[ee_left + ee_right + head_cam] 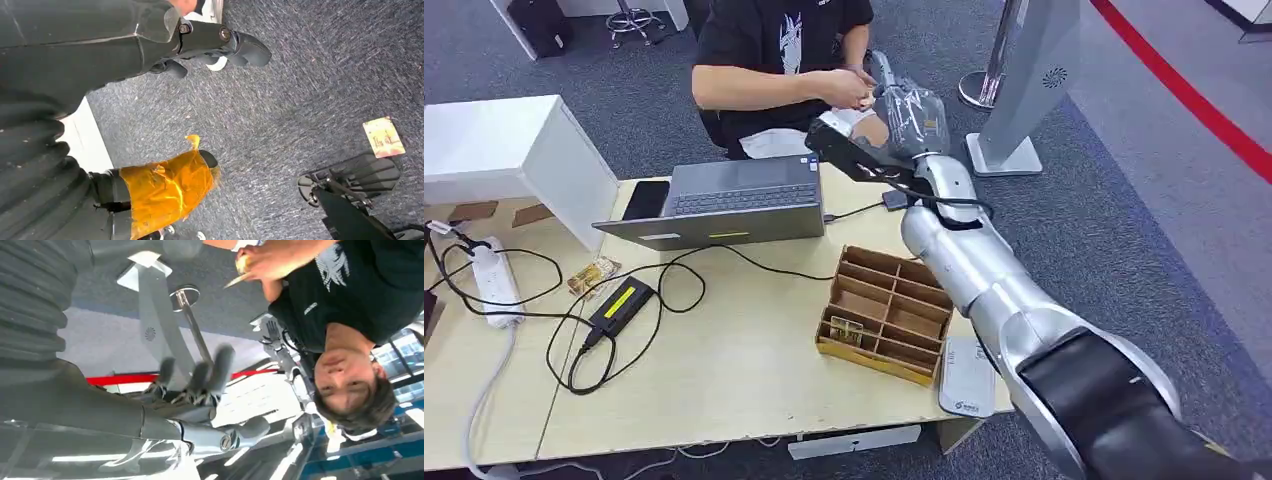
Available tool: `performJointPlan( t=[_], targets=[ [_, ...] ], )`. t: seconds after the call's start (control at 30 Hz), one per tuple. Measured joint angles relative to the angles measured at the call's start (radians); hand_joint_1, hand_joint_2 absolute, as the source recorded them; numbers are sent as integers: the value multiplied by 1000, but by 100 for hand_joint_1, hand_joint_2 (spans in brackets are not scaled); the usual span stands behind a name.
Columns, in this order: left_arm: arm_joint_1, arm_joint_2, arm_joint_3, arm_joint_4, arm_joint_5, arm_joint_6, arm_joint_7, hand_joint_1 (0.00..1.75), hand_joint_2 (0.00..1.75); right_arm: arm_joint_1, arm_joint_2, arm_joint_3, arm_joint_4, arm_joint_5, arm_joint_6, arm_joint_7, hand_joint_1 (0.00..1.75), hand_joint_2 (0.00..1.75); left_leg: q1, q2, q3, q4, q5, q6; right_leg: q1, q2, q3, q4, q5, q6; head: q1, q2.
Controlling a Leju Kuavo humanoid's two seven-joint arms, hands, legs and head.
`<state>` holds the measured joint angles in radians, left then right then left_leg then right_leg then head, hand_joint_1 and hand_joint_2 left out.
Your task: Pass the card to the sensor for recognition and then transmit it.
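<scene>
Beyond table [724, 380], card [239, 279] beside right hand [200, 385]

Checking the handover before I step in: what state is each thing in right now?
right hand: raised toward the person, fingers spread, holding nothing
card: in the person's hands
left hand: hanging over the carpet, holding nothing
laptop: open on the table
divided box: upright, one card in a front compartment
</scene>
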<state>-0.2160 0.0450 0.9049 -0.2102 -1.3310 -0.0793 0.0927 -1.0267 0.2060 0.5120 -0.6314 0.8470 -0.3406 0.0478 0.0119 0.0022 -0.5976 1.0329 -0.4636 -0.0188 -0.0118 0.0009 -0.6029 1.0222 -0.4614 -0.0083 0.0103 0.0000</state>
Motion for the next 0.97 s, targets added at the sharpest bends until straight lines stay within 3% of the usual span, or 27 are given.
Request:
performJointPlan(
  t=[0.13, 0.3, 0.47, 0.6, 0.77, 0.8, 0.87, 0.9, 0.97],
  targets=[
    [3, 0, 0, 0, 12, 0, 0, 0, 175, 0, 0, -39, 1, -112, -4, -67, 0, 175, 0, 0, 0, 0, 0, 0, 0, 0, 0, 0, 0, 0, 0, 0],
    [23, 4, 0, 0, 29, 3, -13, 0, 175, 12, -14, -130, -47, -333, 80, -122, 0, 175, 0, 0, 0, 0, 0, 0, 0, 0, -1, 0, 0, 0, 0, 0],
    [48, 14, 2, 0, 47, 11, -23, 0, 175, 32, -97, -286, -50, -623, 167, -179, 0, 175, 0, -4, -1, 1, 0, 0, 0, -5, 1, -1, 0, 1, 0, 0],
    [66, 20, 2, 0, 50, 12, -25, 0, 175, 42, -150, -376, -28, -649, 185, -222, 0, 175, -1, -1, -2, 1, 0, 1, -1, -2, 0, -1, 0, 1, 0, 0],
    [60, 22, 2, 0, 53, 16, -27, 0, 175, 53, -163, -411, -12, -671, 187, -216, 0, 175, -1, 1, 2, 1, -1, 1, -1, 2, -4, -2, 0, 0, 0, 0],
    [62, 23, 5, 0, 69, 27, -27, 0, 175, 93, -199, -438, -12, -755, 245, -197, 0, 175, 1, 0, 4, 0, -2, 1, 0, 1, 1, -3, -1, 1, -3, 0],
    [76, 23, 16, 0, 87, 37, -46, 0, 175, 185, -271, -534, 26, -974, 440, -293, 0, 175, 6, -16, 10, 1, -5, 4, 6, -17, 16, -7, -9, 3, -5, 0],
    [88, 24, 20, 0, 93, 40, -56, 0, 175, 233, -312, -585, 66, -1041, 500, -337, 0, 175, 7, -28, 10, 1, -5, 4, 7, -28, 22, -8, -11, 4, -2, 0],
    [119, 29, 31, 0, 99, 46, -64, 0, 175, 327, -370, -681, 124, -1127, 554, -384, 0, 175, 4, -32, 6, 1, -5, 5, 6, -32, 21, -8, -11, 4, -2, 0]
  ],
)
